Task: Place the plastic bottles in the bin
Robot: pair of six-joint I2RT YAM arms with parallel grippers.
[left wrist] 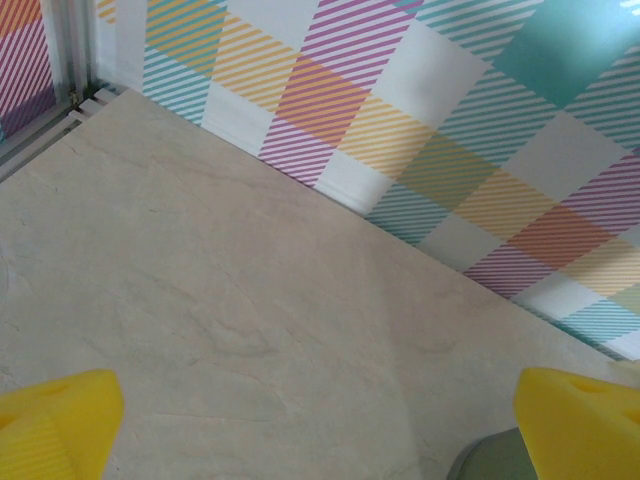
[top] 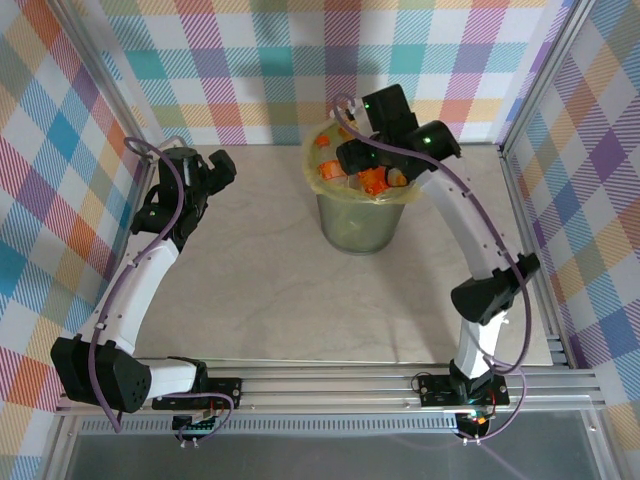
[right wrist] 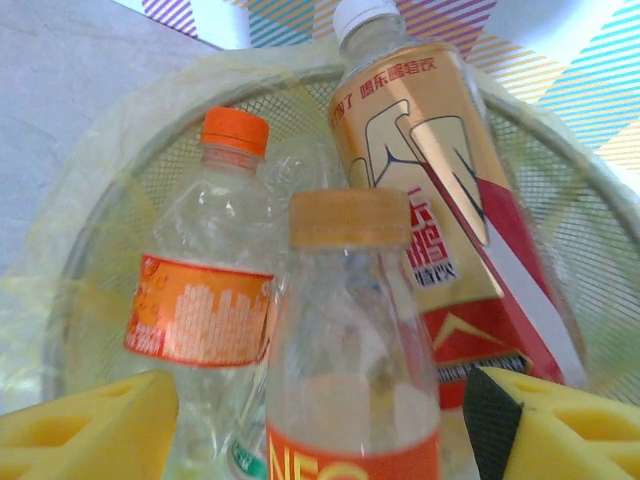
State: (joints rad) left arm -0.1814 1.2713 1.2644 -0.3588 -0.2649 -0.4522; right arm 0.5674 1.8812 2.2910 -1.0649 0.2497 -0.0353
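The left gripper (left wrist: 315, 400), yellow jaws spread wide, hovers over the smooth marbled worktop (left wrist: 250, 300) near its left edge. Towards the far edge, the right arm (top: 478, 225) arches over the bag-lined bin (top: 358, 225). The right gripper (right wrist: 320, 390) has its jaws spread either side of a clear tan-capped bottle (right wrist: 350, 330). Behind that, in the bin, stand a crinkled orange-capped bottle (right wrist: 215, 260) and a gold-labelled bottle (right wrist: 430, 170).

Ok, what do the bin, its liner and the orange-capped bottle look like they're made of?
The bin looks like grey metal wire; in the right wrist view its wall shows a fine mesh pattern. Its liner seems a thin yellowish plastic film, wrinkled and draped over the rim. The orange-capped bottle appears to be clear, glossy thin plastic, dented, with a printed orange label.
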